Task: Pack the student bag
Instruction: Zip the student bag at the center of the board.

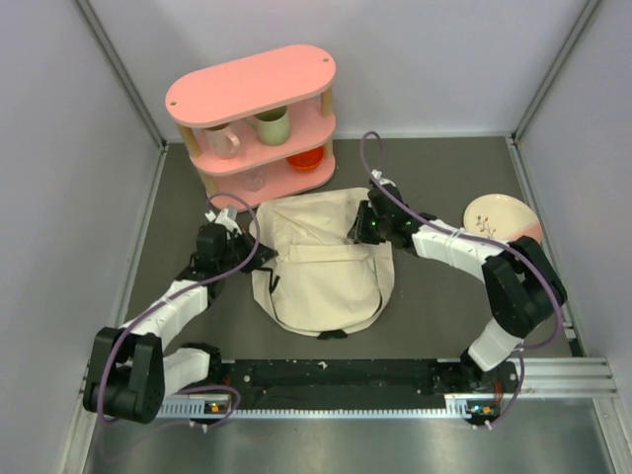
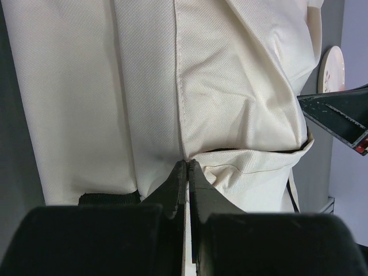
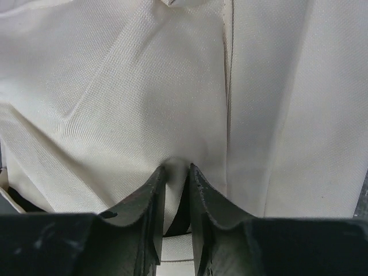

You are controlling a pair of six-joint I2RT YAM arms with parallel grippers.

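The cream student bag (image 1: 321, 265) lies flat on the grey table between my arms. My left gripper (image 1: 255, 257) is at its left edge, shut on a pinch of the bag's fabric (image 2: 230, 103); its tips (image 2: 188, 163) meet at a seam. My right gripper (image 1: 363, 225) is at the bag's upper right edge, shut on a fold of the bag (image 3: 115, 98), with the fabric bunched between its tips (image 3: 177, 167). The bag fills both wrist views. The opening of the bag shows across its middle.
A pink three-tier shelf (image 1: 255, 123) stands behind the bag, holding a pink mug (image 1: 221, 141), a green cup (image 1: 274, 126) and an orange bowl (image 1: 305, 158). A floral plate (image 1: 499, 218) lies at the right and shows in the left wrist view (image 2: 332, 69). Grey walls enclose the table.
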